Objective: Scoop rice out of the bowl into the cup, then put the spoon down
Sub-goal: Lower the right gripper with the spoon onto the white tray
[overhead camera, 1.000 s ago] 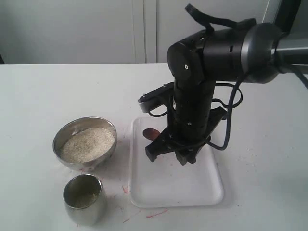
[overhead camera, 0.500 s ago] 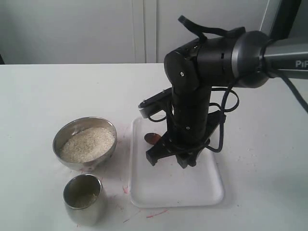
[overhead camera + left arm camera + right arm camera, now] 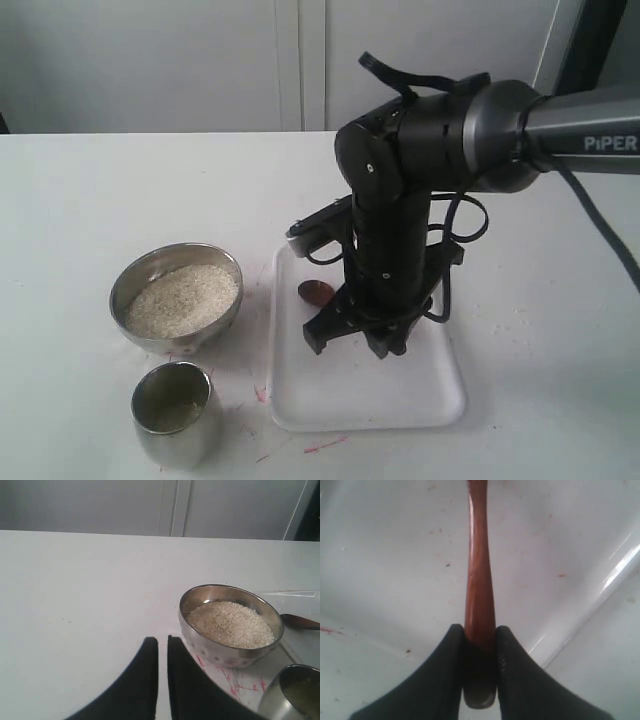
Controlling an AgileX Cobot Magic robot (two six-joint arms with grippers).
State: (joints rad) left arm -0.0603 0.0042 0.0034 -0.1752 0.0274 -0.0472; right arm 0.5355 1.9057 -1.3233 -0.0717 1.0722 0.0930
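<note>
While right fingers (image 3: 451,672) stay clamped on spoon (image 3: 479,580), arm (image 3: 398,235) lowers; left fingers (image 3: 142,680) together.

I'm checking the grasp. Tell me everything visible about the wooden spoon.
The spoon is reddish-brown, glossy wood: a slim handle and an oval scoop. The right tool's black fingers clamp the handle near its end, one on each side. The spoon extends over the white tray, scoop toward the bowl. Whether it touches the tray cannot be told.

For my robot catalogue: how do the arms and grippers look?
The right arm has black rounded joint housings, a grey tube marked PiPER in white, and looping black cables. The right gripper and left gripper have black, curved, tapering fingers.
</note>
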